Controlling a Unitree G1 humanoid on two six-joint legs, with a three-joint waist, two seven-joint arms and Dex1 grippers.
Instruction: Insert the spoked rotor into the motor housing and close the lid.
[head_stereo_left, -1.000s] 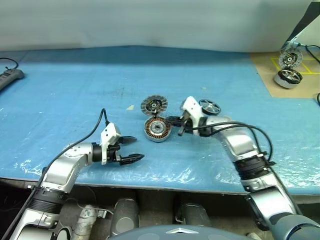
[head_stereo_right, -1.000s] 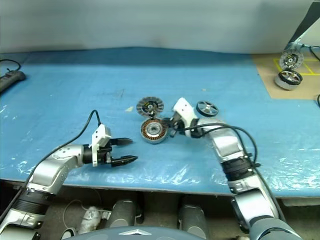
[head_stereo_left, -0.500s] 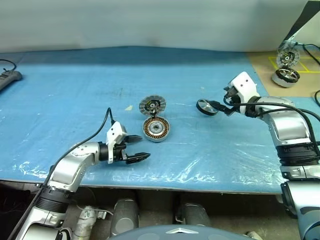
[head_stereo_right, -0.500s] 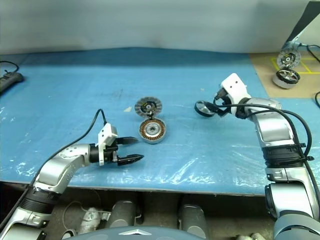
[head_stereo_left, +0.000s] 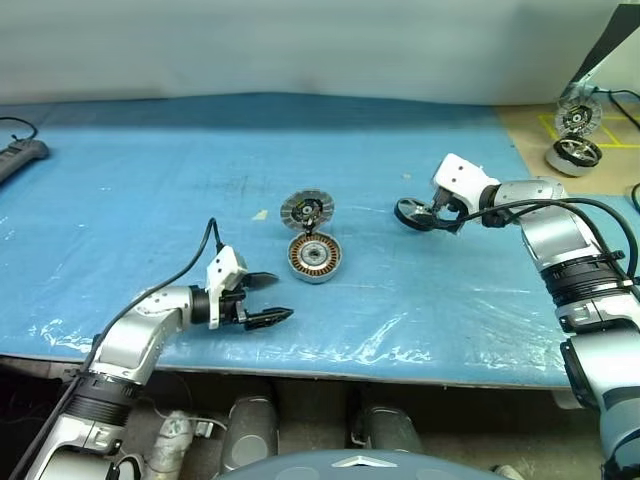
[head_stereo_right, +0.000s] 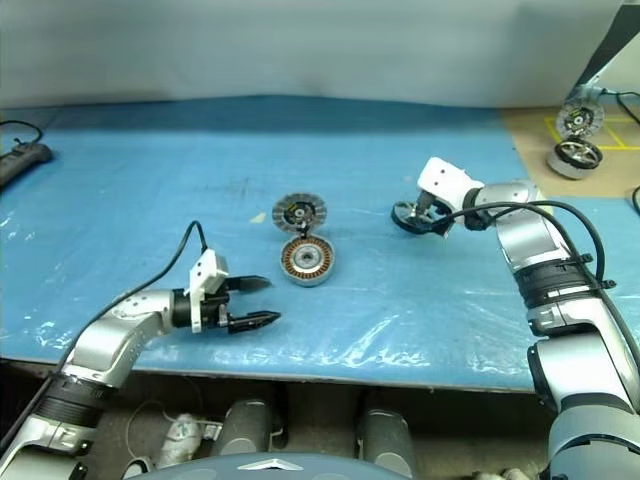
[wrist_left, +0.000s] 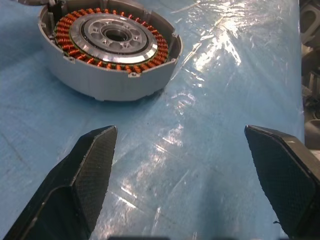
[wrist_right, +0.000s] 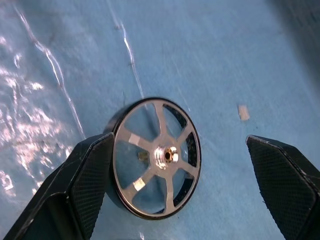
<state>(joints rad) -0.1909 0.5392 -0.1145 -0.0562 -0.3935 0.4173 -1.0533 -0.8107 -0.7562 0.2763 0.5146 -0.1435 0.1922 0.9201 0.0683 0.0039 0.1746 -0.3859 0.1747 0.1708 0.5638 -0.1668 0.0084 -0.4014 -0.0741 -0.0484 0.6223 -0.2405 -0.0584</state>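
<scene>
The motor housing (head_stereo_left: 314, 258) lies mid-table, its copper windings and dark centre facing up (wrist_left: 110, 45). Its lid (head_stereo_left: 306, 210) stands hinged up just behind it, striped face showing. The spoked rotor (head_stereo_left: 411, 213) lies on the blue mat to the right of them. My right gripper (head_stereo_left: 424, 215) is open at the rotor. In the right wrist view the rotor (wrist_right: 156, 157) sits inside the gap, close against one finger (wrist_right: 90, 185). My left gripper (head_stereo_left: 268, 300) is open and empty, low over the mat in front and to the left of the housing.
A twin motor unit (head_stereo_left: 573, 152) with an upright striped disc (head_stereo_left: 579, 118) stands on the brown board at the back right. A power strip (head_stereo_left: 20, 156) lies at the far left. The table's front edge (head_stereo_left: 330, 372) runs just below my left gripper.
My right gripper left its place beside the housing, swung right to the spoked rotor and went from shut to open. The left gripper has stayed where it was.
</scene>
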